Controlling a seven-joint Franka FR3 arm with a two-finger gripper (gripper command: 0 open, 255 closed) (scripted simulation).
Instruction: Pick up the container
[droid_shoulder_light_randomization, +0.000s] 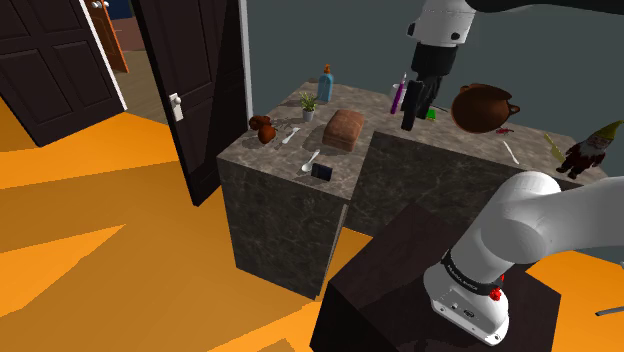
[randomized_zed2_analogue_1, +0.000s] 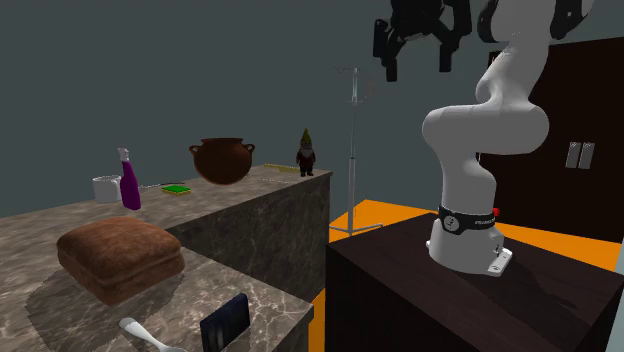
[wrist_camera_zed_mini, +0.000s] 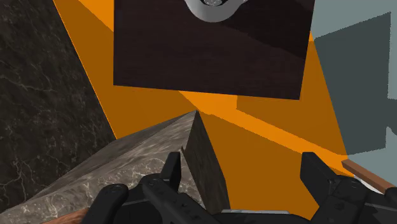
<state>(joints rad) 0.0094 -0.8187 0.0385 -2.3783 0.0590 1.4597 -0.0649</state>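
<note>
Closest in, the gripper (wrist_camera_zed_mini: 245, 191) has its two black fingers (wrist_camera_zed_mini: 170, 170) spread wide, with nothing between them. Past the fingertips in the wrist view are a corner of the marble counter (wrist_camera_zed_mini: 127, 159), the orange floor (wrist_camera_zed_mini: 267, 127) and, farther off, the dark stand (wrist_camera_zed_mini: 210, 57) with the arm's white base (wrist_camera_zed_mini: 213, 5) on it.

In the second exterior view the gripper (randomized_zed2_analogue_1: 415, 55) hangs high in the air, released and empty, well above the counter (randomized_zed2_analogue_1: 260, 215). The brown round pot (randomized_zed2_analogue_1: 222, 160) stands upright on the counter, far below the gripper and off to that view's left, untouched. In the shoulder view the pot (droid_shoulder_light_randomization: 485, 107) sits just to the right of the gripper (droid_shoulder_light_randomization: 415, 120).

A purple spray bottle (droid_shoulder_light_randomization: 399, 97) stands just on the gripper's other side in the shoulder view. In the second exterior view this bottle (randomized_zed2_analogue_1: 129, 182) is beside a white cup (randomized_zed2_analogue_1: 105, 188), both farther from the gripper than the pot. A small green item (randomized_zed2_analogue_1: 177, 187) lies between bottle and pot.

A garden gnome (droid_shoulder_light_randomization: 590, 150) stands beyond the pot, away from the gripper.

On the lower counter section, well apart from the gripper, lie a folded brown towel (droid_shoulder_light_randomization: 343, 130), a white spoon (droid_shoulder_light_randomization: 311, 160) and a small dark block (droid_shoulder_light_randomization: 322, 172). A blue bottle (droid_shoulder_light_randomization: 326, 84), a small potted plant (droid_shoulder_light_randomization: 309, 105) and a small brown jug (droid_shoulder_light_randomization: 264, 129) are there too.
</note>
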